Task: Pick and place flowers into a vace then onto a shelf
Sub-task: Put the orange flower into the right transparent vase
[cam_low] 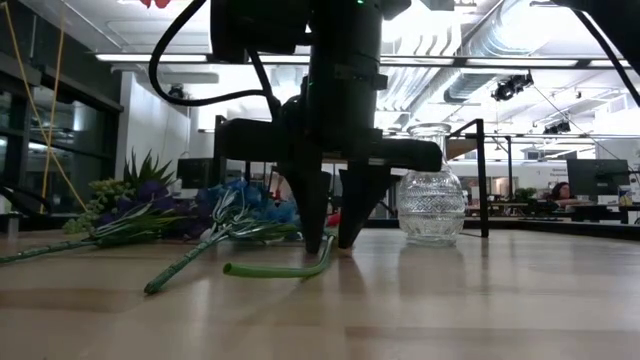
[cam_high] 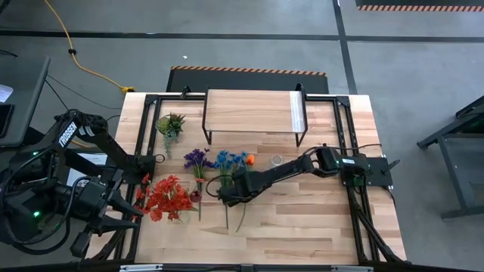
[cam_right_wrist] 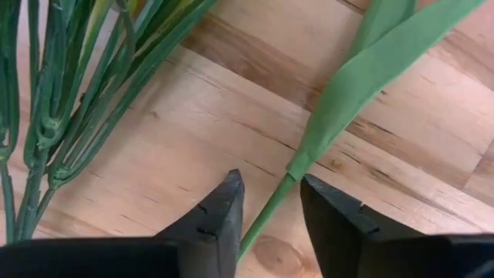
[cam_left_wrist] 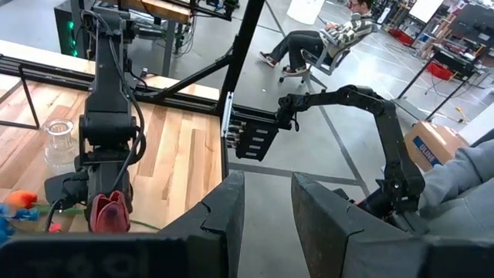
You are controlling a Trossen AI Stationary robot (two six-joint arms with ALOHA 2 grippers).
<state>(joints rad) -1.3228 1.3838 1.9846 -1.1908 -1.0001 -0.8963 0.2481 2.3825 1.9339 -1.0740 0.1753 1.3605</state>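
Right gripper [cam_right_wrist: 266,212] is down at the tabletop [cam_high: 302,219], fingers [cam_right_wrist: 220,212] part-spread and straddling one green stem [cam_right_wrist: 266,210] with no clear contact; left gripper [cam_left_wrist: 262,212] sits off the table's left edge, fingers apart on nothing. Red flowers stand in a glass vase; the others lie flat mid-table in three clumps (purple, blue, one orange), stems running toward the near edge, blooms toward the single shelf [cam_high: 253,112] at the back. The low, high and left wrist views show another glass vase [cam_low: 431,200] upright behind the gripper; the left wrist view alone shows a seated person [cam_left_wrist: 324,38].
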